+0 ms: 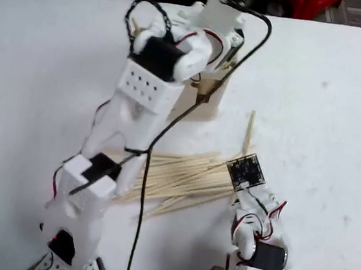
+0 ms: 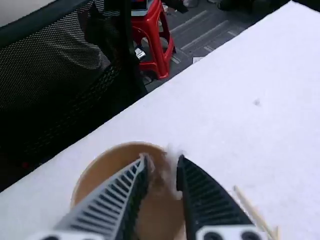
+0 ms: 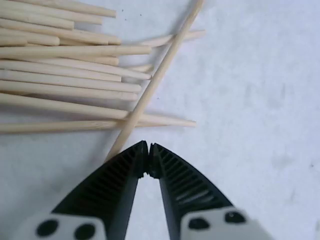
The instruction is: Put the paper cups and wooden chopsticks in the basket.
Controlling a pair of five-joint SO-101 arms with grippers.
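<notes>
Your right gripper [image 3: 149, 151], pressed together and empty, sits just beside the wooden chopsticks [image 3: 65, 80] mid-table, which look light, stiff and likely to roll, so pinch mid-length; the left gripper [image 2: 162, 160] stands slightly spread astride the rim of the far, crushable paper cup [image 2: 100, 172].

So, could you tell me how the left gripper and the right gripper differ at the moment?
The left gripper has its jaws apart; the right gripper has them shut tip to tip. The left gripper is over the paper cup, the right gripper over bare table beside the chopsticks. Both are black and ribbed.
</notes>
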